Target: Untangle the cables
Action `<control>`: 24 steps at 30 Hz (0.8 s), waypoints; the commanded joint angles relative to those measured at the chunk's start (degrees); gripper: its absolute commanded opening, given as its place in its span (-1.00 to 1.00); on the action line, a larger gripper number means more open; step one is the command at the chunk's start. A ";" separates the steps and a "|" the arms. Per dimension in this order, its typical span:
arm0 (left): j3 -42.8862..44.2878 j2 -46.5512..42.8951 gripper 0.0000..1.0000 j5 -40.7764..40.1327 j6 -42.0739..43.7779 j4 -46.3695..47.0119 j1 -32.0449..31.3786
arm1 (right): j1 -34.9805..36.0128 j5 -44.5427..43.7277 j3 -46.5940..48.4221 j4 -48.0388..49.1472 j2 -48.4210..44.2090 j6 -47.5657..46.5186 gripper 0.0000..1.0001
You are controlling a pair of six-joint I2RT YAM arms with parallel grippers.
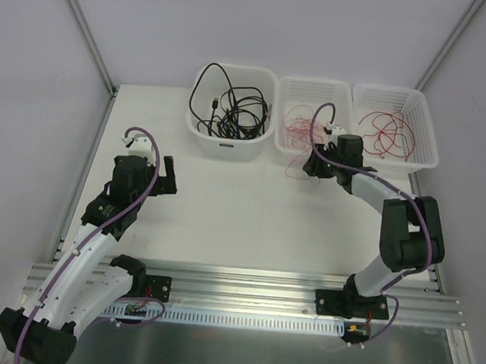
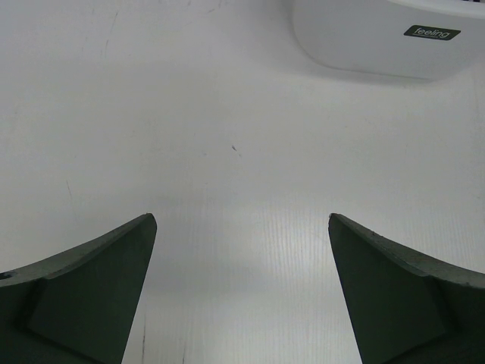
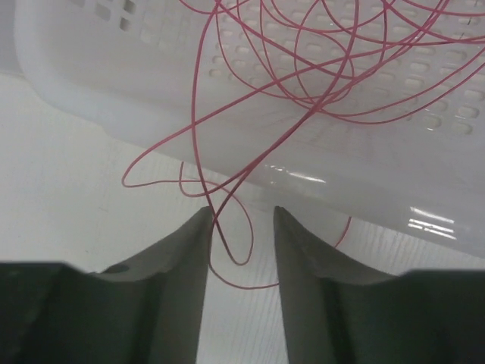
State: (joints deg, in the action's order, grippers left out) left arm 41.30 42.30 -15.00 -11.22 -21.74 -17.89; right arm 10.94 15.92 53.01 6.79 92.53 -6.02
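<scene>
With jaws half-closed around a red wire [image 3: 242, 263] at lower centre, the right gripper [image 3: 242, 212] risks dragging the whole tangle out, while the left gripper [image 2: 242, 220] gapes empty.

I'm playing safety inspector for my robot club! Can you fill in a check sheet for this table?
Surface: white table, a few faint marks.
Job's things: black cables heaped in the white tub; red wires in the middle basket and right basket, some spilling over the middle basket's near rim onto the table.
Clutter: nothing seen.
Grippers: left tool wide open over bare table; right tool narrowly open around a loop of red wire, not pinching it.
Cables: purple cables run along both arms.
Surroundings: white walls, metal frame posts, metal rail at the near edge.
</scene>
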 commanded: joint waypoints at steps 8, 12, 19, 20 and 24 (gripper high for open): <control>-0.17 -0.56 0.98 0.59 -0.20 1.52 0.66 | 1.01 4.89 1.82 -2.46 -5.60 -1.36 -0.98; -0.08 -0.38 0.98 0.77 -0.29 1.52 0.66 | 1.10 5.53 8.56 -13.34 -10.78 -1.01 -0.99; -0.16 -0.29 0.98 0.42 -0.29 1.52 0.75 | 0.93 1.31 30.88 -27.17 -8.00 -3.82 -0.99; -0.17 -0.47 0.98 0.33 -0.29 1.52 0.75 | 0.84 -1.13 32.92 -27.18 -6.76 -4.26 -0.99; -0.25 -0.73 0.98 0.15 -0.20 1.52 0.66 | -0.91 -3.35 42.33 -24.29 0.00 -4.36 -0.99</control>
State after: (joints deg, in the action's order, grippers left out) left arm 41.30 42.30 -15.00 -11.22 -21.74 -17.89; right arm 11.42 15.66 90.50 -16.71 87.57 -9.23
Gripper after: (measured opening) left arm 0.991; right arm 0.015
